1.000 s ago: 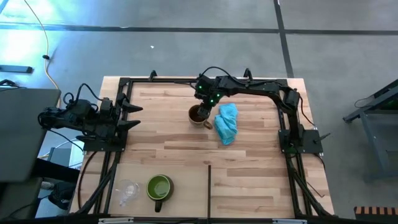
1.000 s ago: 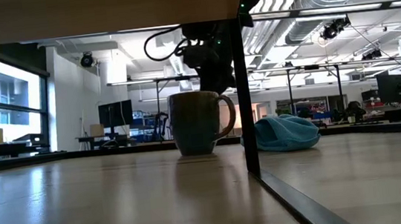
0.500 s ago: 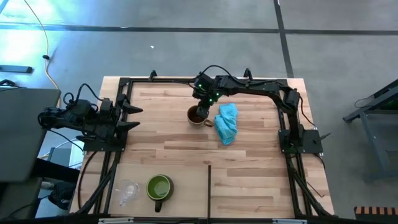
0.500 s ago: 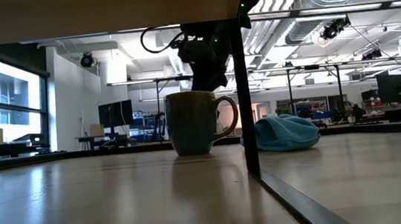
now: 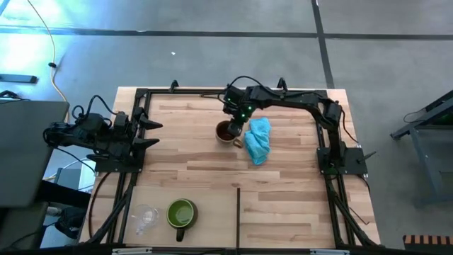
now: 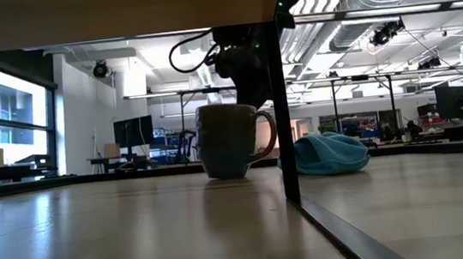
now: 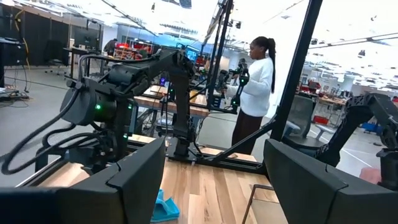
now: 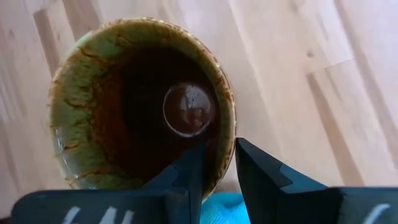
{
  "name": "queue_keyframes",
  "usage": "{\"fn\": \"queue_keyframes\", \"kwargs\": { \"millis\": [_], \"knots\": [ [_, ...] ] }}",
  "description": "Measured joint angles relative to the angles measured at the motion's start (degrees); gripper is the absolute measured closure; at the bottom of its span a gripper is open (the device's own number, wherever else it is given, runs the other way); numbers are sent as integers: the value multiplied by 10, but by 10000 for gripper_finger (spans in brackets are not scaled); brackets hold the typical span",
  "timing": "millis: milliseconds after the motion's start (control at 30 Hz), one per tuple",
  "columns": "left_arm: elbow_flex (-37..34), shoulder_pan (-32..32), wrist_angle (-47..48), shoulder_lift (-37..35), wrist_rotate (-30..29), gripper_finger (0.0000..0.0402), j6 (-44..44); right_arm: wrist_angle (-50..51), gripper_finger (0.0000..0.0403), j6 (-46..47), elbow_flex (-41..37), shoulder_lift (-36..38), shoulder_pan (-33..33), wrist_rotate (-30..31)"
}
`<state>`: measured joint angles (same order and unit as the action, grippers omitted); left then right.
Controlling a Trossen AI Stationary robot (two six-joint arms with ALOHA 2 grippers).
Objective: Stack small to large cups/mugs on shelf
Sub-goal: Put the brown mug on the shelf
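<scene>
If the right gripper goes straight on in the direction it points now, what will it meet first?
The right gripper points down, one finger inside the brown mug and one outside, gripping its wall. Going straight on, the inner finger would probably meet the mug's bottom first, the outer one the table top; depth is unclear.

The high view looks straight down on the whole table [image 5: 212,177] from well above. The low view sits at table-top level, facing the room, close to the brown mug [image 6: 231,140], which the overhead also shows. The right wrist view peers down into that mug from very near. The left wrist view faces level across the table toward a standing person [image 7: 252,93].
</scene>
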<state>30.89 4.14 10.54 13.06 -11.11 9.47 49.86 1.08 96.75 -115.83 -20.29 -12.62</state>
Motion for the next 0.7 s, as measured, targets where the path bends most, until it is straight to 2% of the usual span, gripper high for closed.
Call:
{"fn": "queue_keyframes", "kwargs": {
  "millis": [400, 700],
  "knots": [
    [0, 0, 0, 0, 0, 140, 0, 0, 320, 15, 0, 0, 13, -20],
    [0, 0, -1, 0, 2, 140, 5, 6, 283, 13, 52, 0, 8, -23]
  ]
}}
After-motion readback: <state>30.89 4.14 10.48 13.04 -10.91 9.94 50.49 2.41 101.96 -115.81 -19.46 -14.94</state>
